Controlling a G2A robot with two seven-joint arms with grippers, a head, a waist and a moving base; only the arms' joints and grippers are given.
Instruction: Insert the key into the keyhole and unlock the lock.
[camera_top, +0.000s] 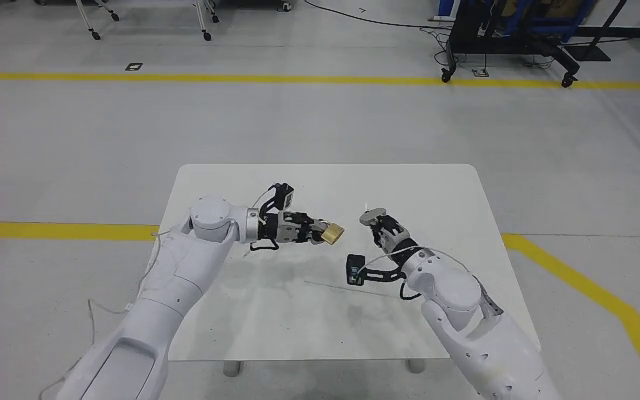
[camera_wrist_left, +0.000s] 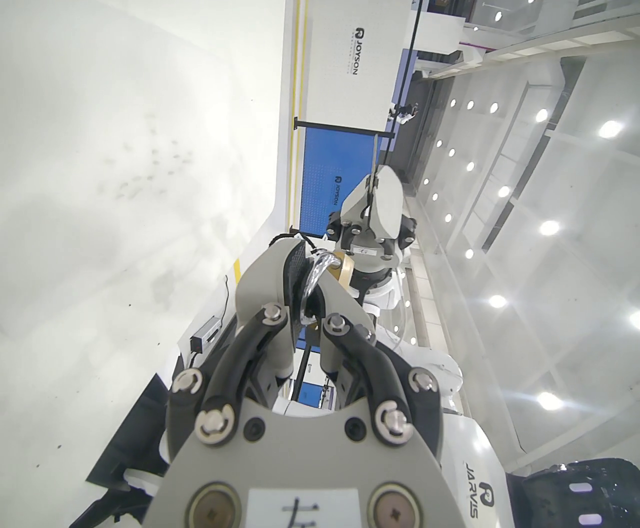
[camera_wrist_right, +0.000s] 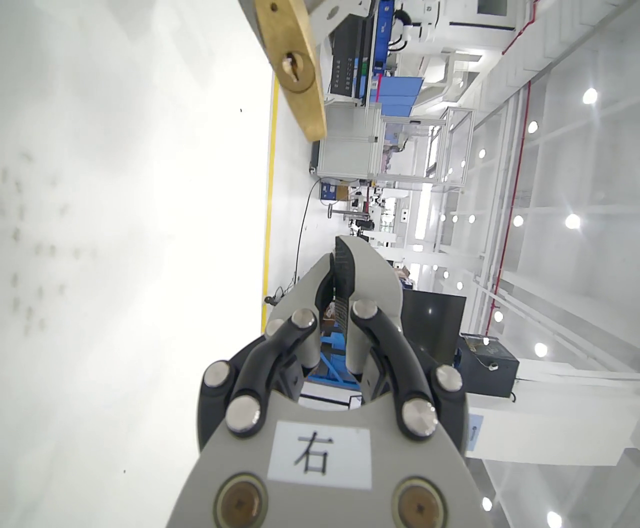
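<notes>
Left gripper (camera_top: 318, 232), top view: clamped on the lock (camera_top: 333, 233), held in the air over the middle of the table (camera_top: 420, 190), brass body pointing at the other arm. Right gripper (camera_top: 380, 228) sits near it with a gap between; fingers together, a small silver piece at the tip. I take that piece for the key (camera_top: 373, 214), but it's too small to be sure.

Left wrist view: your grip is on the steel shackle (camera_wrist_left: 317, 272), pinched between both pads, with the brass body sticking out past the fingertips. The shackle is round, smooth metal, so expect it to swivel or slip in the pads if you push hard on the body.

Right wrist view: fingers (camera_wrist_right: 345, 270) pressed flat together, and whatever they hold is hidden between them. Keyhole (camera_wrist_right: 291, 67) faces this camera, off to one side of the gripper's line, not yet lined up.

Handling, as judgement: the lock is solid brass, dense and rigid, not fragile. The key is thin, stiff and light, and easy to twist in the pads. Hold it by the flat head with the blade free. Brace the lock body if you can, since a shackle grip gives little resistance to turning torque.
</notes>
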